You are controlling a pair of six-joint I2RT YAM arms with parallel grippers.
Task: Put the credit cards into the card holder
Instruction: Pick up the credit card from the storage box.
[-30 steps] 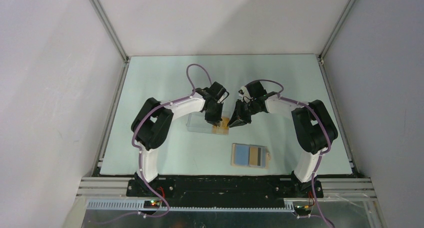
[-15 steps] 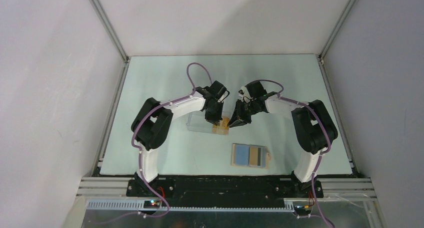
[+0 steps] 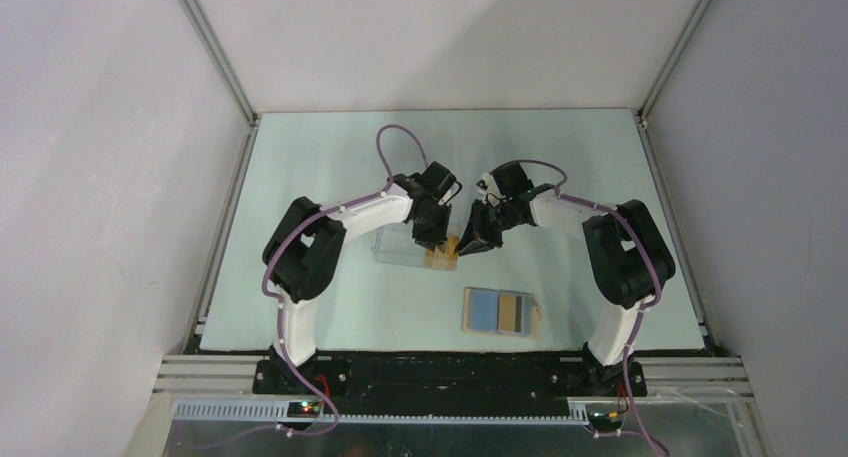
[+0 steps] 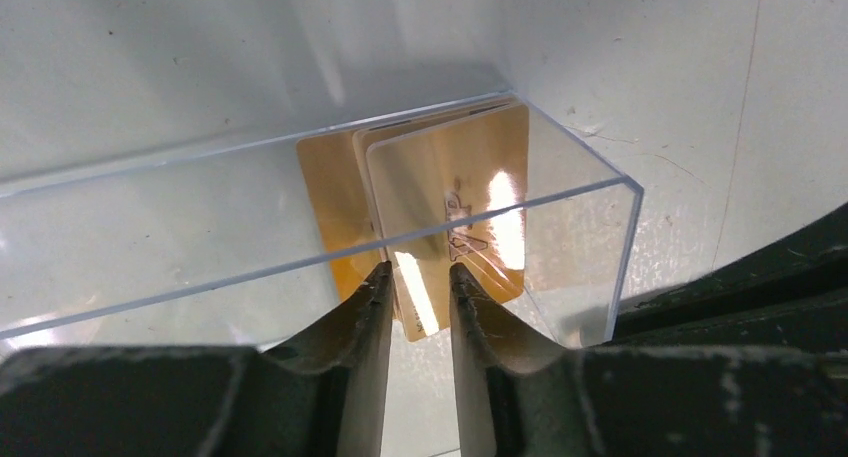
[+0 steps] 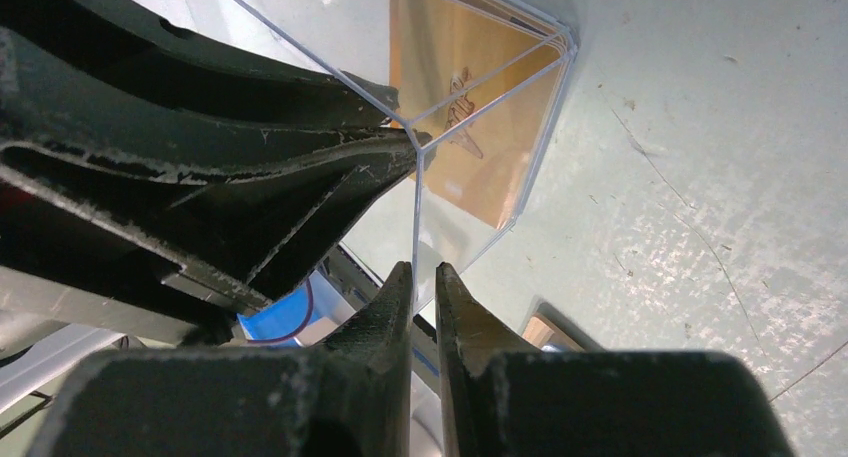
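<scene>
Several orange-yellow credit cards (image 4: 440,192) stand stacked against the right end of a clear plastic box (image 3: 405,245). My left gripper (image 4: 417,272) reaches into the box from above. Its jaws stand a narrow gap apart, and the lower edge of the front card lies between the fingertips. My right gripper (image 5: 417,269) is shut on the box's thin end wall (image 5: 414,217), just beside the cards (image 5: 470,127). The tan card holder (image 3: 500,311) lies open on the table nearer the arm bases, blue lining up, apart from both grippers.
The left arm's dark fingers (image 5: 200,167) fill the left side of the right wrist view, close to my right gripper. The pale green table (image 3: 330,167) is bounded by metal rails (image 3: 220,237) and white walls.
The left wrist has shifted very slightly over the box. The right arm, box and card holder have stayed in place.
</scene>
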